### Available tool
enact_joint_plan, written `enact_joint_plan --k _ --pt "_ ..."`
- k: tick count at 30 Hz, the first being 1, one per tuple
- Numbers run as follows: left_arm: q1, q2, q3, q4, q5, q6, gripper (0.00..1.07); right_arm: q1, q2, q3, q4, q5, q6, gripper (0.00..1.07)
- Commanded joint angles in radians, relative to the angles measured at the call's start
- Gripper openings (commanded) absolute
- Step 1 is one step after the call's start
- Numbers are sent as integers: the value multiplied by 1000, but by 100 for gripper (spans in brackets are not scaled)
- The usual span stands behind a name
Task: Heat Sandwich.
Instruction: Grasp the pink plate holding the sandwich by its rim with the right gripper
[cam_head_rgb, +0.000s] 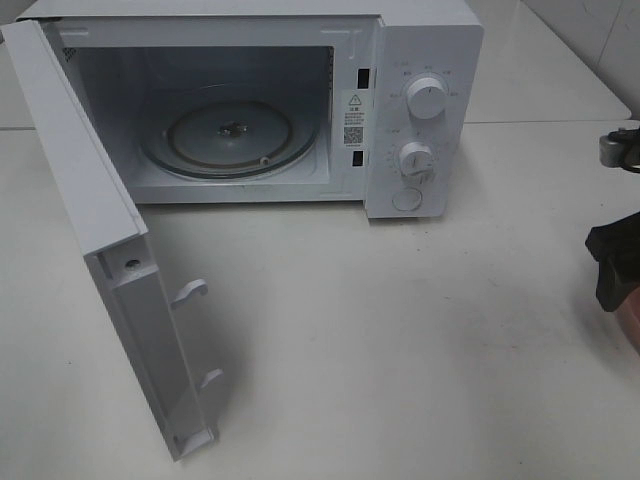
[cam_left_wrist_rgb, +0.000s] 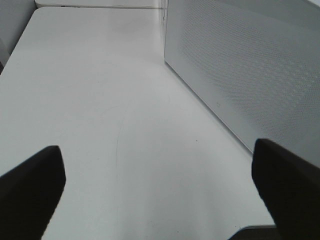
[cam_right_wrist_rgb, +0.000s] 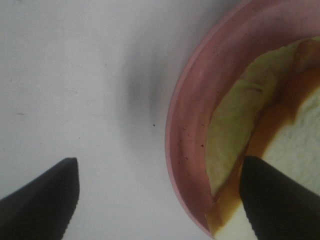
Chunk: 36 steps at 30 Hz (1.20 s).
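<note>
The sandwich (cam_right_wrist_rgb: 235, 130) lies on the plate (cam_right_wrist_rgb: 192, 100) at the right edge of the table (cam_head_rgb: 400, 350). Our right gripper (cam_right_wrist_rgb: 160, 165) hangs over the plate's rim with its jaws spread, holding nothing, and the left gripper (cam_left_wrist_rgb: 157, 150) is spread and empty beside the door (cam_head_rgb: 70, 150). We think it best to pinch only the rim, not the bread, and to keep the plate level on the way to the turntable (cam_head_rgb: 230, 135).

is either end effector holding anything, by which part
Nothing is held. The left end effector hangs open over the table; the right end effector is open over the plate's rim.
</note>
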<state>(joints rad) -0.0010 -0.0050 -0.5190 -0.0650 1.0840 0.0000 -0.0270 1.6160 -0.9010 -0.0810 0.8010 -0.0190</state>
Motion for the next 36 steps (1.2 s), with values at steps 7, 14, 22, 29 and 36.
enact_joint_plan --k 7,14,22,29,36 --pt "-1 -17 2 -3 -14 7 96 -9 96 -4 -6 -64 28 81" --pt "-1 -17 2 -3 -14 7 96 -9 170 -4 -34 -116 56 81" --pt "-1 -17 2 -3 -14 7 96 -9 202 -3 -55 -154 82 79" --pt "-1 -17 2 -3 -14 7 96 -9 226 -3 -53 -168 82 78" --pt "-1 -17 2 -3 -14 7 96 -9 235 -3 -55 -158 89 76"
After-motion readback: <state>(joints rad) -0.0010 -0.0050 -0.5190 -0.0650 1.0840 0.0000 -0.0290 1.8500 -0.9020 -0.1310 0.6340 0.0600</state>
